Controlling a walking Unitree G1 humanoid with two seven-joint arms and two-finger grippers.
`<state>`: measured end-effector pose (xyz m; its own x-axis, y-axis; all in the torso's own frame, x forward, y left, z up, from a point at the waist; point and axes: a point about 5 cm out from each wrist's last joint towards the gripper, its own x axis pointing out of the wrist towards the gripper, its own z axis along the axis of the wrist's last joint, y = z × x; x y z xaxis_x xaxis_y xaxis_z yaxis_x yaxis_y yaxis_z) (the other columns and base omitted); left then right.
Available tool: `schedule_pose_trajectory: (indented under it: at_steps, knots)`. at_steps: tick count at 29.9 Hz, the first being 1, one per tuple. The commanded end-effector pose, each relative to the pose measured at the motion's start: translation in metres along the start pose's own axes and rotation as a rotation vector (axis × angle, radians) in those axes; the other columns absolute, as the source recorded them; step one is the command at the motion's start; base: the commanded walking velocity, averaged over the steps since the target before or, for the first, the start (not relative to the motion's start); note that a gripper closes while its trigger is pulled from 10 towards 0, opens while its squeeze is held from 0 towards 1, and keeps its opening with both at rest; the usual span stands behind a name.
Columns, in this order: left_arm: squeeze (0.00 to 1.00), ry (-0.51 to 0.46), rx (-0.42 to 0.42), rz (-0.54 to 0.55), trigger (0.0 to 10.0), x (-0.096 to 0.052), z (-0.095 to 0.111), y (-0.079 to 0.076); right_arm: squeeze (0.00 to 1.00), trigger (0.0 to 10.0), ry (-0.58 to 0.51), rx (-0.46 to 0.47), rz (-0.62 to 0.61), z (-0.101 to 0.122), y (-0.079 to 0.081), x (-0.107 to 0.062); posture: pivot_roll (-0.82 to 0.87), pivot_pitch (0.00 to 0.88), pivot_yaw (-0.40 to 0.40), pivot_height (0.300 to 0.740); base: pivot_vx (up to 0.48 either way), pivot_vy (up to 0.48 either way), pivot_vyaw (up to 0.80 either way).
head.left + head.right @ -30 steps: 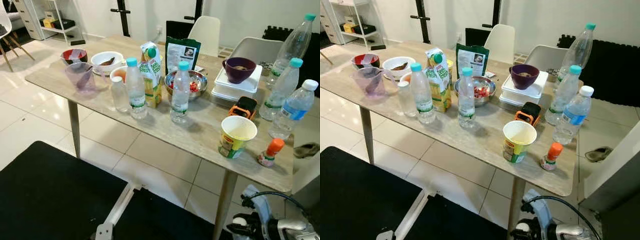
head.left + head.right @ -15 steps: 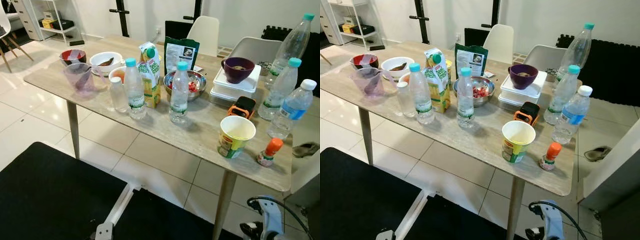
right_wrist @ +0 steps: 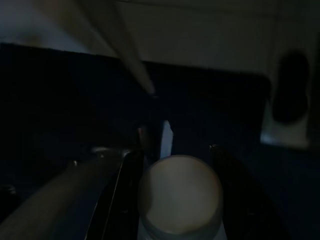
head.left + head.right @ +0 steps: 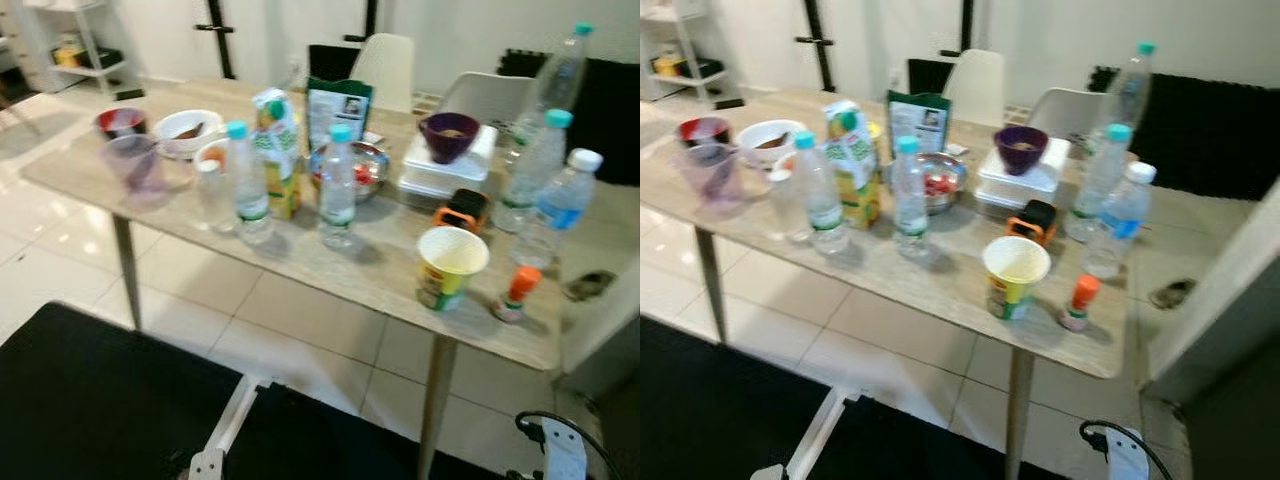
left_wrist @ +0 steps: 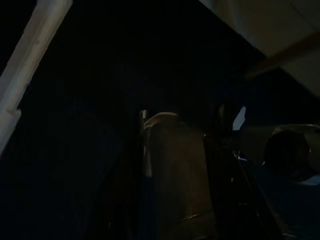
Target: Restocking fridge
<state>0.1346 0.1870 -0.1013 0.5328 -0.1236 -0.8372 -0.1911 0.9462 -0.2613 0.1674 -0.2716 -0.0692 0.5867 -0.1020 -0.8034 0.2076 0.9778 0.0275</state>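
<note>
The pale wood-grain table bears a green-and-yellow juice carton, a yellow-and-green paper cup and a purple bowl.

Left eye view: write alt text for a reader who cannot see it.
A slightly blurred view down on a long wooden table crowded with water bottles, a juice carton, bowls, a paper cup and a small orange-capped bottle. White chairs stand behind it, above pale floor tiles.

On the table, a cup stands near the front edge. Three bottles stand toward the right edge. A carton stands mid-table, bowls at the left end.
</note>
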Motion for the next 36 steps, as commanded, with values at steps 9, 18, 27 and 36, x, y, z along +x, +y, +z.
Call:
schedule_pose_trajectory:
  at_steps: [9, 18, 27, 36]
  knots:
    - [0.00, 0.007, 0.025, 0.004, 10.0, 0.000, -0.001, 0.000, 0.00, 10.0, 0.075, -0.002, -0.027, -0.021, -0.003, -0.004, -0.02, 0.058, -0.004, 0.740, 0.000, 0.000, -0.80]
    - [0.00, 0.012, 0.032, 0.005, 10.0, 0.000, -0.001, 0.001, 0.00, 10.0, 0.093, -0.013, -0.029, -0.026, -0.003, -0.005, -0.02, 0.056, -0.004, 0.740, 0.000, 0.000, -0.80]
    - [0.00, 0.009, 0.029, -0.002, 10.0, 0.000, -0.001, -0.001, 0.00, 10.0, 0.104, -0.017, -0.028, -0.030, -0.002, -0.005, -0.02, 0.058, -0.003, 0.740, 0.000, 0.000, -0.80]
    - [0.00, 0.015, 0.029, -0.002, 10.0, 0.000, -0.003, -0.001, 0.00, 10.0, 0.103, -0.022, -0.025, -0.031, -0.001, -0.005, -0.02, 0.058, -0.001, 0.740, 0.000, 0.000, -0.80]
